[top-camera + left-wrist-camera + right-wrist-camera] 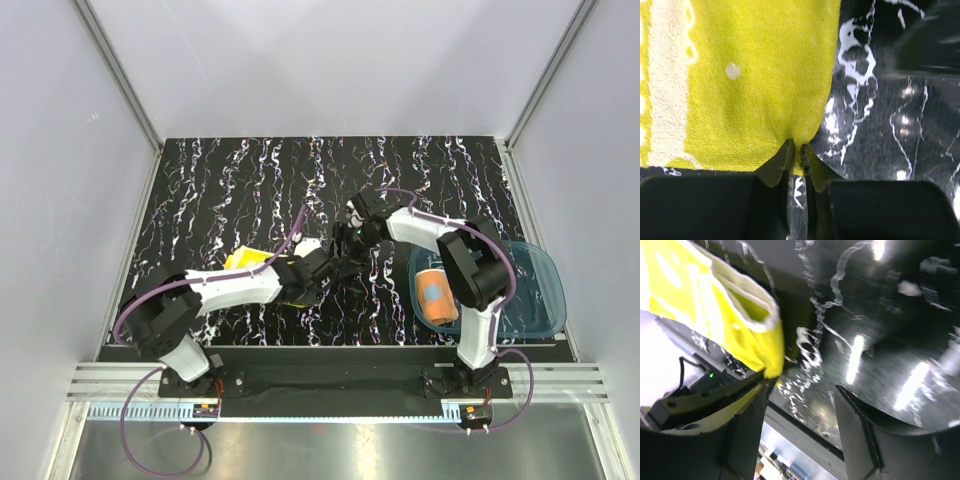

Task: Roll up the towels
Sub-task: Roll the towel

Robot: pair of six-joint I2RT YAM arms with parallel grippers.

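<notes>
Close to the arm bases, on the right side, the blue tray (535, 300) sat on the table (220, 180). The orange towel (437, 297) lay inside the tray at its left end, rolled up into a short fat roll. A bit farther in, near the middle of the table, the left hand (797, 156) was pinched tight on a corner of the yellow towel (750, 90), with only a thin bit of cloth between its two fingers. The yellow towel spread away from that hand and had a white stripe and small white dots. Just past it, the right hand (800, 410) was wide, with nothing between its fingers. One of those fingers was just beside a lifted, folded edge of the yellow towel, but I could not tell if it touched. Past both hands the black table with white squiggles went on.
</notes>
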